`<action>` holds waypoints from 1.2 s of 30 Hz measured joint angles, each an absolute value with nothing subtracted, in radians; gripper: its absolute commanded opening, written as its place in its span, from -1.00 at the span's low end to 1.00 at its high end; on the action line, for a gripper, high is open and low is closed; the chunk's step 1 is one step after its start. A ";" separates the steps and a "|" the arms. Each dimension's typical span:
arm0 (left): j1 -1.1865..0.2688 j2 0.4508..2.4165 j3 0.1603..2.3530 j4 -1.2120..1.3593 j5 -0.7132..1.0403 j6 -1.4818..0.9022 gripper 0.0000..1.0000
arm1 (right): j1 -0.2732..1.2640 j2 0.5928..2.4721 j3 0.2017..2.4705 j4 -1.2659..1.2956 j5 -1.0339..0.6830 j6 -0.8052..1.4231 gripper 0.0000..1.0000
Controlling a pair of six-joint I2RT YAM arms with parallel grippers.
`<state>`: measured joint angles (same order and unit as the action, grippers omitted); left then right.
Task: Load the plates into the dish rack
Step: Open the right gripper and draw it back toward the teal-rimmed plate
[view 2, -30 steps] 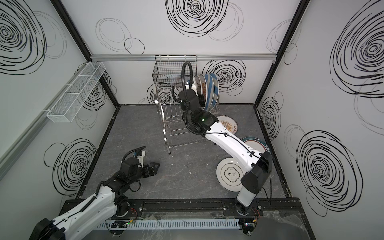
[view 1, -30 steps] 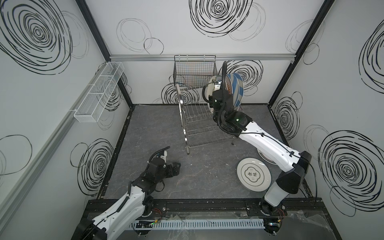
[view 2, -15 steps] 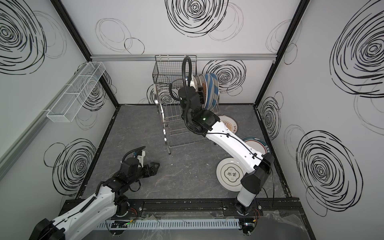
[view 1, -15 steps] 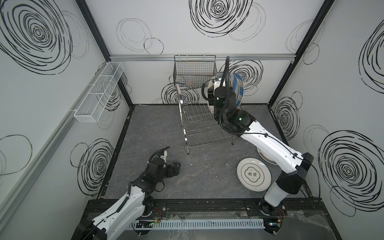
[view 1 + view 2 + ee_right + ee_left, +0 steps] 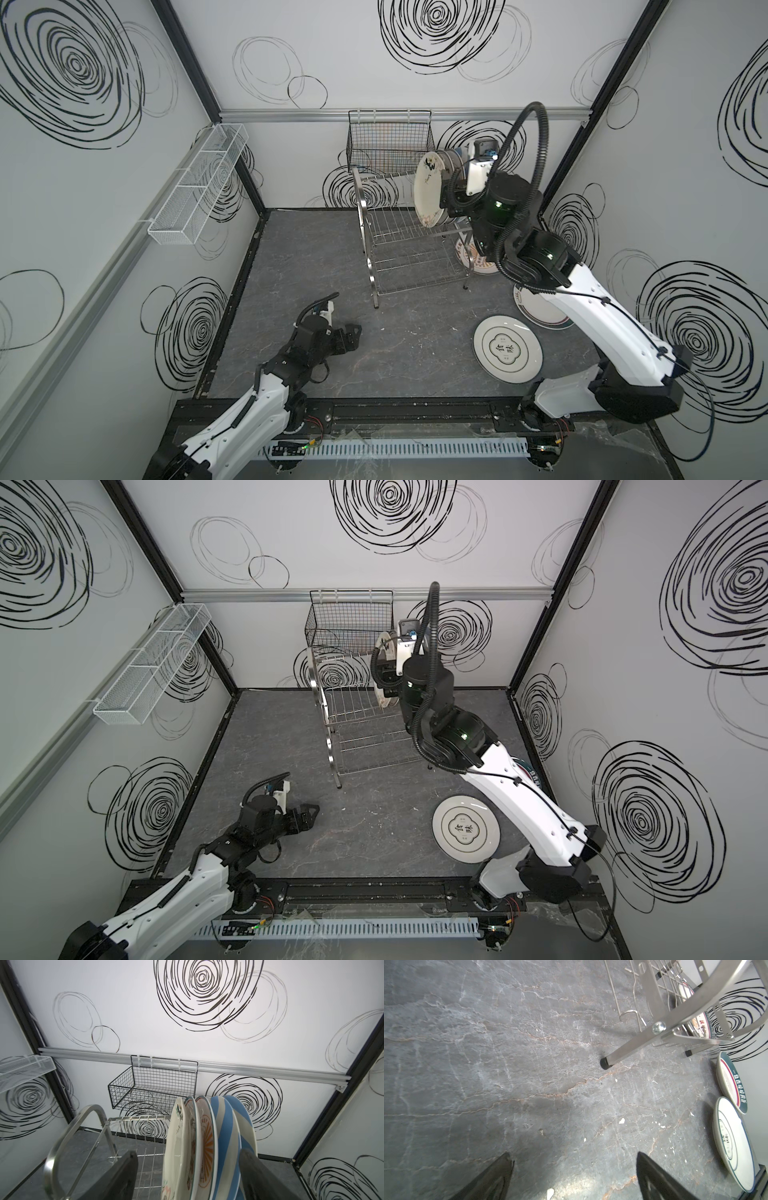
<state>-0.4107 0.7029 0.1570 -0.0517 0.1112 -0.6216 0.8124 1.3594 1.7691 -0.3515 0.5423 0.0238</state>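
My right gripper [image 5: 188, 1152] stands with jaws apart, straddling the row of plates [image 5: 207, 1136] that sit upright in the top tier of the dish rack [image 5: 415, 266]. It clamps nothing. My left gripper [image 5: 573, 1154] is likewise spread, low over the floor [image 5: 374, 353].

Three plates lie flat:
- the character plate [image 5: 508, 354]
- the green-rimmed plate [image 5: 536, 311]
- the orange-marked plate [image 5: 478, 266], at the rack's foot

Judgement: glazed ceramic, rigid, heavy and slippery; it chips against steel. Take hold at the rim, one pad on each face.

Obstructions:
- the rack handle [image 5: 360, 208]
- the black wire basket [image 5: 390, 141] behind
- my forearm [image 5: 602, 316] over the green-rimmed plate
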 measured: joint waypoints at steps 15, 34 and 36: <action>-0.413 0.687 0.157 -0.052 0.111 -0.621 0.92 | 0.820 0.918 1.122 -0.452 0.205 0.308 0.64; -0.413 0.675 0.152 -0.054 0.109 -0.621 0.92 | 0.833 0.857 0.660 -0.514 0.210 0.711 0.64; -0.414 0.677 0.152 -0.054 0.109 -0.620 0.92 | 0.833 0.886 0.638 -0.515 0.204 0.732 0.65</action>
